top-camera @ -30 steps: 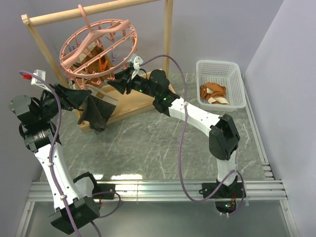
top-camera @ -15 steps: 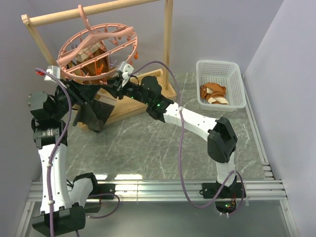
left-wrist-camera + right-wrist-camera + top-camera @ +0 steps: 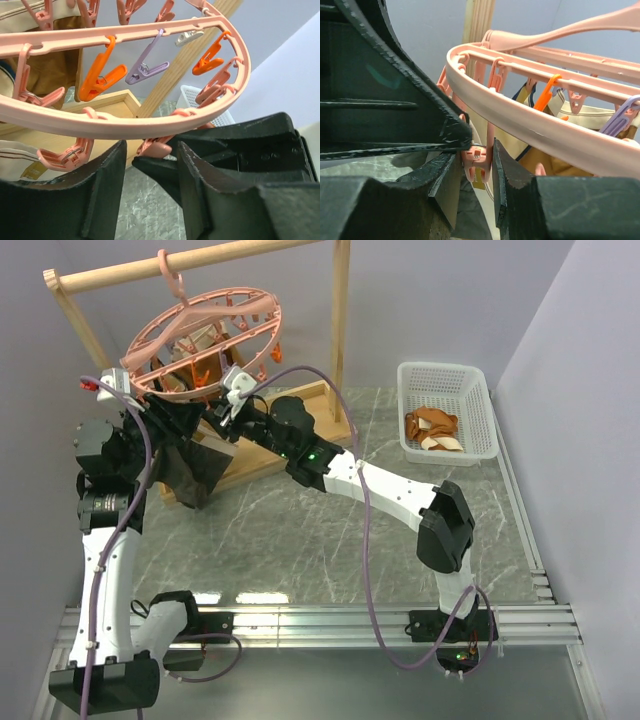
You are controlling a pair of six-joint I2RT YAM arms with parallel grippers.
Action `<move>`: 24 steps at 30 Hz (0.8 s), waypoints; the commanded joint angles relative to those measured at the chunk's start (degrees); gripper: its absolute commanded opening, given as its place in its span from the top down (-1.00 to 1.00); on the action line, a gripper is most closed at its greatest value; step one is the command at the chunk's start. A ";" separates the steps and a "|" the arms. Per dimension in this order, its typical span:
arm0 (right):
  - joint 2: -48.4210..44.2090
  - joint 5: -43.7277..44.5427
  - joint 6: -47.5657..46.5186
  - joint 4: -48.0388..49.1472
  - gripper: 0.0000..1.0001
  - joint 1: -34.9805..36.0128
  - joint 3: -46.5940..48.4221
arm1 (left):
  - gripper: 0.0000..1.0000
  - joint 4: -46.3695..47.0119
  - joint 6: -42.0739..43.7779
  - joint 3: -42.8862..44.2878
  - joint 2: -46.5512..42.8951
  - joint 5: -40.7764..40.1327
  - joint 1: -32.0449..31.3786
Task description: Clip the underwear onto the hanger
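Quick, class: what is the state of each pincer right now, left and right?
Left pincer: closed, holding the underwear.
Right pincer: closed on a pink clip.

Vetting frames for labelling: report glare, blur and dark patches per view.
Top external: sharp, evenly lit, white glare streaks on the table near its front edge. Left wrist: hanger crisp, left tool's fingers soft and dark. Right wrist: right tool's fingers underexposed, pink clip between them readable.
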 commanded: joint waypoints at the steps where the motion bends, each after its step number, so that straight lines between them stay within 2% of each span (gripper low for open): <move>1: 0.91 1.83 -1.47 0.29 0.57 1.25 3.06 | 0.03 1.06 0.95 0.91 0.70 -3.88 -0.72; 4: 1.00 1.48 -1.30 0.46 0.55 1.34 3.15 | 0.22 -0.35 1.04 1.18 0.88 -6.34 -0.81; 8: -0.23 -0.10 -0.86 1.51 0.22 1.34 0.61 | 0.58 0.96 0.95 0.74 0.70 -5.91 -0.81; 12: -2.25 -5.02 0.63 1.70 -0.03 -0.06 -2.21 | 0.77 0.53 1.48 0.91 1.23 -3.97 -0.72; 16: -2.08 -10.81 4.58 -1.90 -0.17 -2.26 -0.47 | 0.82 0.44 2.53 1.43 1.41 -2.13 -0.55; 24: 1.08 -22.15 14.16 -3.93 -0.14 -7.09 5.17 | 0.81 0.26 2.36 1.62 2.19 0.60 0.24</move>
